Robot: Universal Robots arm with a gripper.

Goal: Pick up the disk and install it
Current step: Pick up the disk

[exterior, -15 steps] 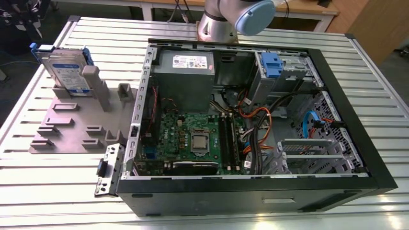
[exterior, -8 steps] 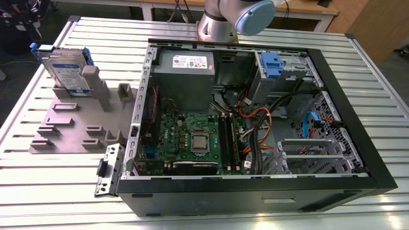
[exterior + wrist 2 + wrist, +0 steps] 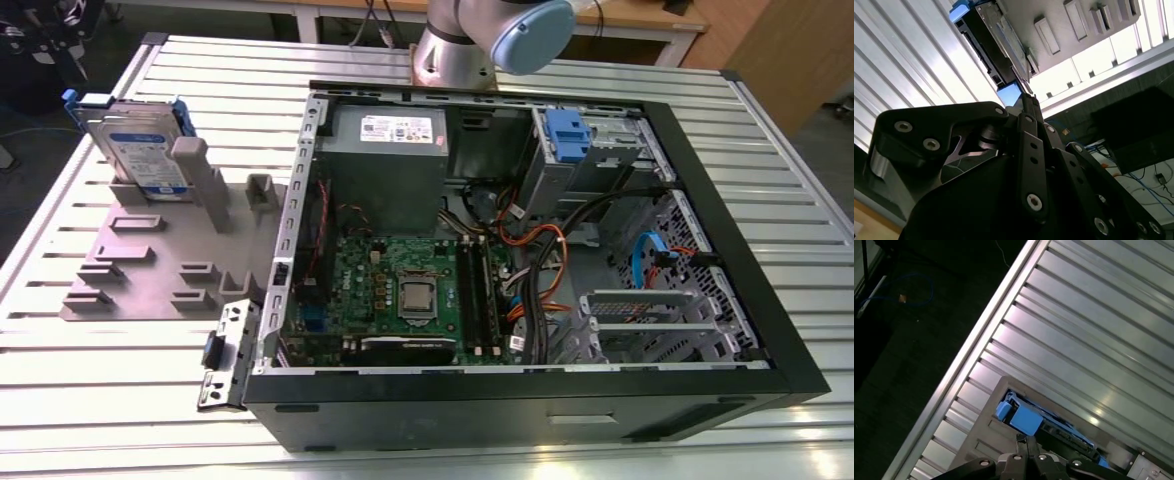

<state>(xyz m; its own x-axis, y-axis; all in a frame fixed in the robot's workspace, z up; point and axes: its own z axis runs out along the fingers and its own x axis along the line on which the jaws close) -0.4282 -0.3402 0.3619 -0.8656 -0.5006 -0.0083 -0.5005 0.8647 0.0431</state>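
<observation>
The disk (image 3: 134, 146) stands upright on edge in a slot of the grey holder plate (image 3: 147, 275), on the exterior view's left. It is silver-grey with a white-and-blue label and a blue carrier frame. In both wrist views my gripper (image 3: 1026, 98) (image 3: 1022, 440) points toward the disk (image 3: 996, 45) (image 3: 1026, 421) but stays apart from it. Its fingertips are pressed together with nothing between them. Part of the arm (image 3: 470, 40) shows at the table's far edge behind the case.
An open computer case (image 3: 694, 200) lies on the slatted metal table (image 3: 120, 400), with motherboard, cables and a grey power supply (image 3: 387, 150) inside. A bright-blue latch piece on a metal cage (image 3: 567, 135) sits at its far corner. The holder plate carries several raised blocks.
</observation>
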